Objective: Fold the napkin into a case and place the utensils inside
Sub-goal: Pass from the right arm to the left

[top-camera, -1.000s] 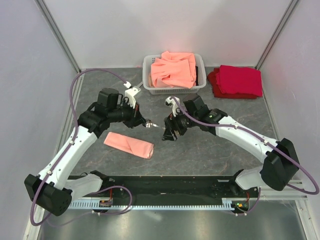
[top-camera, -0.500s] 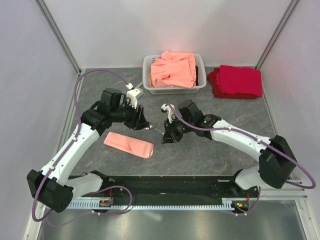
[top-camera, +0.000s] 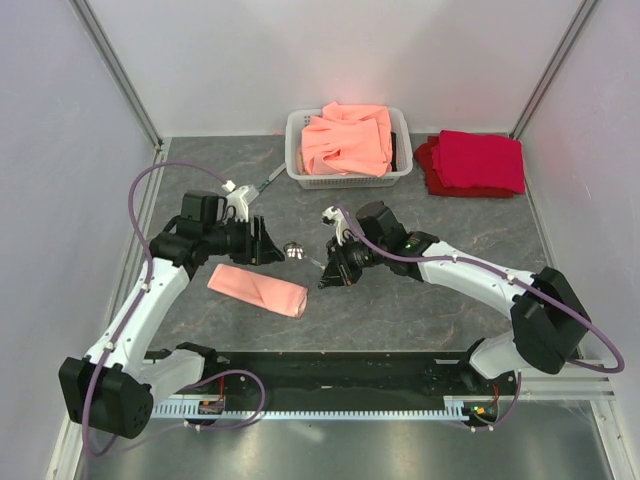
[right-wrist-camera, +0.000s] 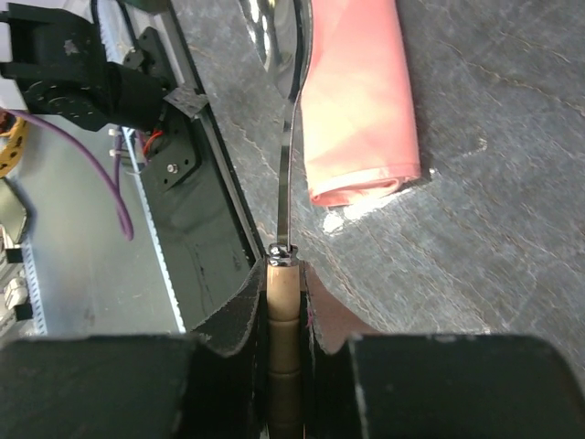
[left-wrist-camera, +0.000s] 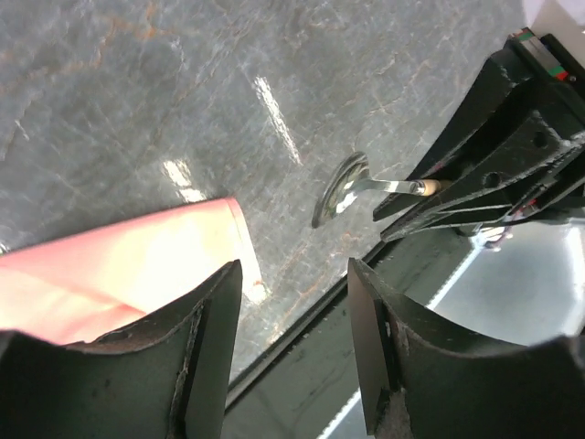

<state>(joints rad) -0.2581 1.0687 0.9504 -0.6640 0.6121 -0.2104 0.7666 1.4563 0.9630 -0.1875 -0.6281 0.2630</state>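
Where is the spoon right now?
In the top view the spoon is mid-table, gripped by its handle in the right claw, bowl pointing toward the open left claw, just beyond the folded napkin.

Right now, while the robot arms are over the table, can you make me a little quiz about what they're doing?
1. True or false: the left gripper is shut on the spoon.
2. Which one holds the spoon by its handle? A the right gripper. B the left gripper. C neither.
3. Fill the gap: the pink napkin lies folded on the ____.

Key
1. False: its jaws stand open and apart from the spoon.
2. A.
3. table.
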